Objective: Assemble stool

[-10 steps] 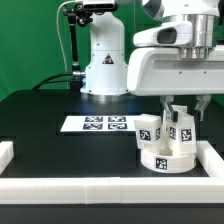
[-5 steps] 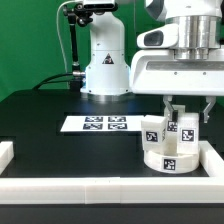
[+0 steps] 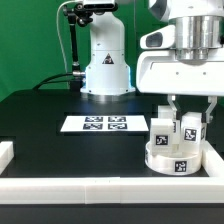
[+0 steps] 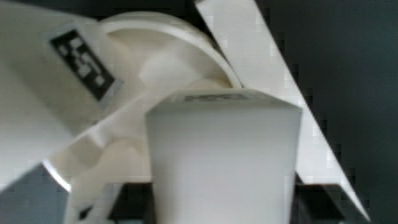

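The stool's round white seat (image 3: 172,158) lies on the black table in the corner by the rails, at the exterior view's right. Three short white tagged legs stand upright on it. My gripper (image 3: 187,112) hangs straight above and is shut on the right one, the held leg (image 3: 190,128). The other two legs stand free beside it. In the wrist view the held leg (image 4: 222,150) fills the gap between my dark fingers (image 4: 135,200), and the seat (image 4: 160,60) shows beyond it.
The marker board (image 3: 95,124) lies flat mid-table. White border rails run along the front (image 3: 110,190), the right (image 3: 212,160) and the left (image 3: 8,152). The arm's white base (image 3: 105,65) stands at the back.
My gripper, with the leg in it, and the seat have shifted a little toward the exterior view's right. The jaws have kept the same width.
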